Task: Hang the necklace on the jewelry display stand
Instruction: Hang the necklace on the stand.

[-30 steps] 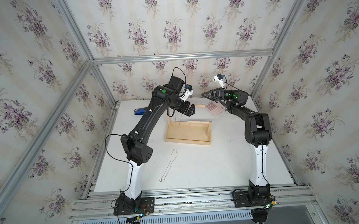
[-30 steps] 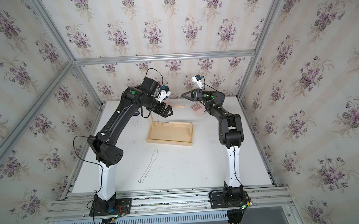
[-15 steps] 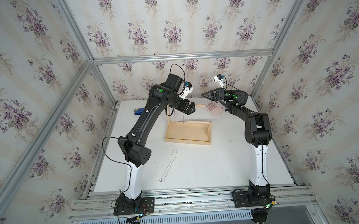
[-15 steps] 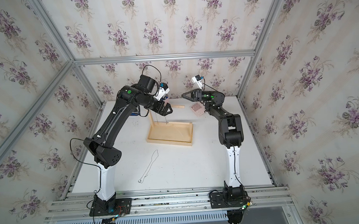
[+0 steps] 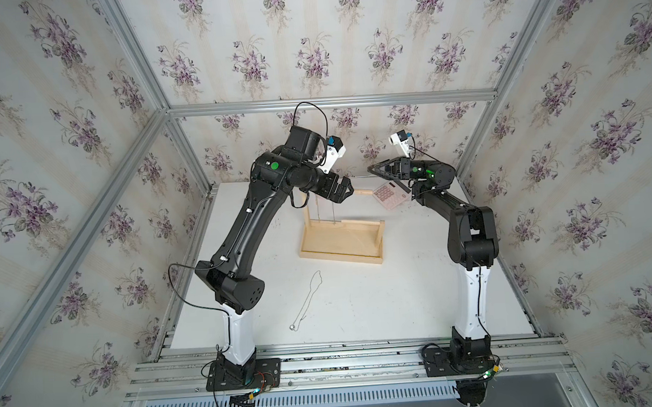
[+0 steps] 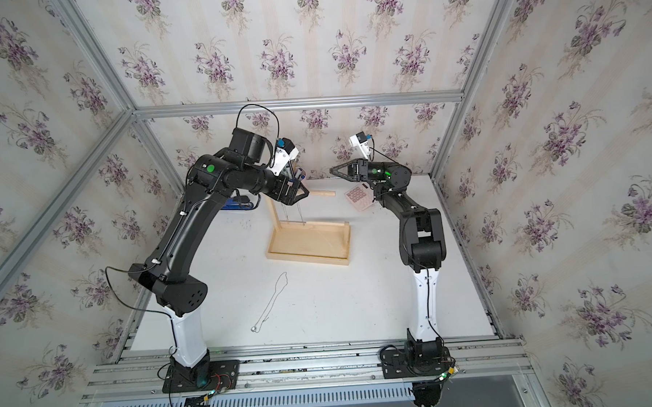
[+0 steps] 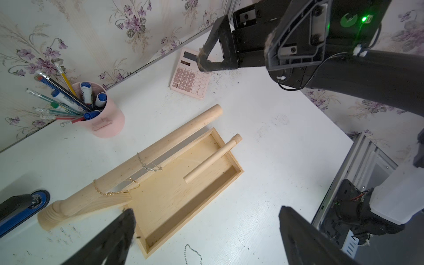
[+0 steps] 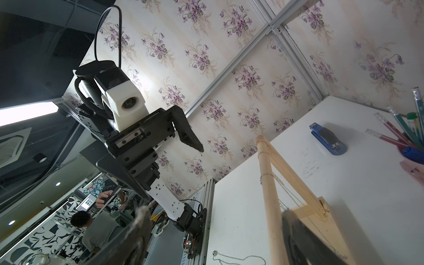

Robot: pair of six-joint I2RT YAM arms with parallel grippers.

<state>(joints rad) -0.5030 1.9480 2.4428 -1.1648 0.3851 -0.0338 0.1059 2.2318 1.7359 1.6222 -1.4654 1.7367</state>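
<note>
The necklace [image 5: 309, 300], a thin silver bead chain with a small round pendant, lies loose on the white table in front of the jewelry display stand [image 5: 341, 254]; both top views show it [image 6: 271, 306]. The stand's crossbar [image 7: 174, 135] carries a gold chain and a silver chain. My left gripper [image 5: 344, 190] hovers open and empty above the crossbar's left part, jaws wide [image 7: 206, 211]. My right gripper [image 5: 372, 168] is held high near the crossbar's right end, open and empty [image 8: 215, 212]. The bar [image 8: 267, 183] runs beside its finger.
A pink calculator [image 5: 390, 195] lies at the back right under the right arm. A pink cup of pens [image 7: 107, 114] stands at the back wall, and a blue stapler [image 8: 328, 140] lies at the back left. Wallpapered walls enclose the table on three sides.
My left arm's wrist and elbow have shifted slightly left and back, the gripper staying over the stand. The right arm has stayed in place. The necklace has not moved.
</note>
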